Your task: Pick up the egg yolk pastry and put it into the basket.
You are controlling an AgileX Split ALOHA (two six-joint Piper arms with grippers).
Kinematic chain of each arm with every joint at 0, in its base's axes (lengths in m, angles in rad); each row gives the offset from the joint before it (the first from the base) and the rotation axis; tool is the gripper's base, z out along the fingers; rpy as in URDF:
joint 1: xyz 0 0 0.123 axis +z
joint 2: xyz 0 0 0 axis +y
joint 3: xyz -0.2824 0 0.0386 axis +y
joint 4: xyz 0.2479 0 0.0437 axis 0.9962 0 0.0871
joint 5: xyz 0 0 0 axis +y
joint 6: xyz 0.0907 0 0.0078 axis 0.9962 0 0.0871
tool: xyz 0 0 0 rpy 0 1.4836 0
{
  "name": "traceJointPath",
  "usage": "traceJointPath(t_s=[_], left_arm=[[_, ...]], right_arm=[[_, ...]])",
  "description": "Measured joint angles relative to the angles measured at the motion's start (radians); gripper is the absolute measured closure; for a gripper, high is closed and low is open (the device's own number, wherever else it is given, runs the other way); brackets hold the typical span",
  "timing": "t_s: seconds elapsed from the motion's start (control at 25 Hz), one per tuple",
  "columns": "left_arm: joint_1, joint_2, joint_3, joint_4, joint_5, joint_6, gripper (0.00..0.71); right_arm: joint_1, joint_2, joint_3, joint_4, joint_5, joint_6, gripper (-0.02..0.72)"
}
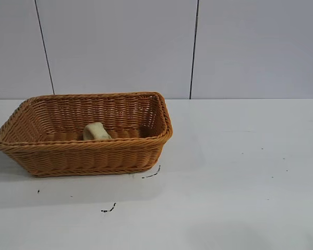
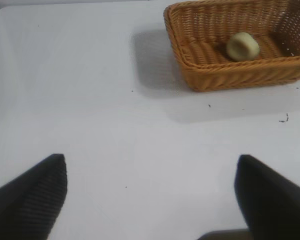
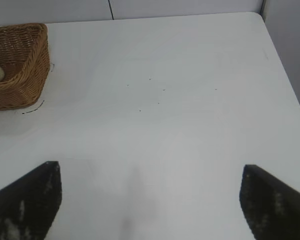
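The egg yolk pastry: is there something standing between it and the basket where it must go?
Nothing visible does. The egg yolk pastry already lies inside the basket, on its woven floor. Both pincers, left and right, are open above bare table.

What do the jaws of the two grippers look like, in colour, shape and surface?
Only the tips show. The left gripper has two black, wedge-shaped jaws with a finely ribbed surface. The right gripper has the same black wedge shape, with pale scuffs and specks. No arms, cables or markings show.
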Motion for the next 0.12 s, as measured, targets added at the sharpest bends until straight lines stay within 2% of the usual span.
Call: traceJointPath(t_s=[0.12], left_arm=[[0.000, 0.000, 0.000, 0.000, 0.000, 0.000, 0.017]], right_arm=[[0.000, 0.000, 0.000, 0.000, 0.000, 0.000, 0.008]])
